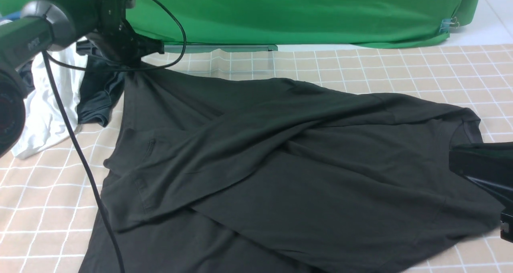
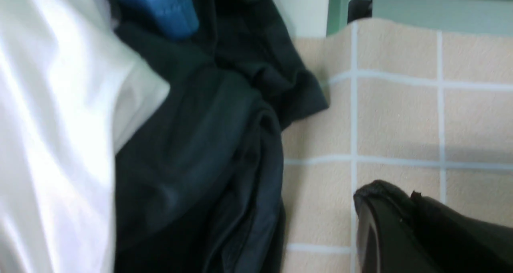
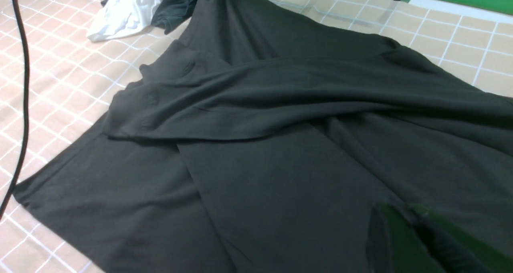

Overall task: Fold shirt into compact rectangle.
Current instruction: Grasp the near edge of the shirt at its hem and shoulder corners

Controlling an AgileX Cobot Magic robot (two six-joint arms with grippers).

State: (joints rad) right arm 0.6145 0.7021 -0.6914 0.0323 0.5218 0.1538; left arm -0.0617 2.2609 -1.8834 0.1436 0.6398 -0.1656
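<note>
Pinching the shirt, the left gripper is closed, its arm's lettering blurred, the right gripper shut.

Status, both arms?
Left gripper shut on shirt's far left corner. Right gripper shut, no cloth seen in it. Shirt spread, sleeves across. Nothing visibly blocking.

Shirt: charcoal black, plain on all visible faces. Cloth over the desk: beige with a white grid, pinkish toward the near left. Backdrop: bright green. Heaped garments at far left: one white, one dark teal, one blue.
</note>
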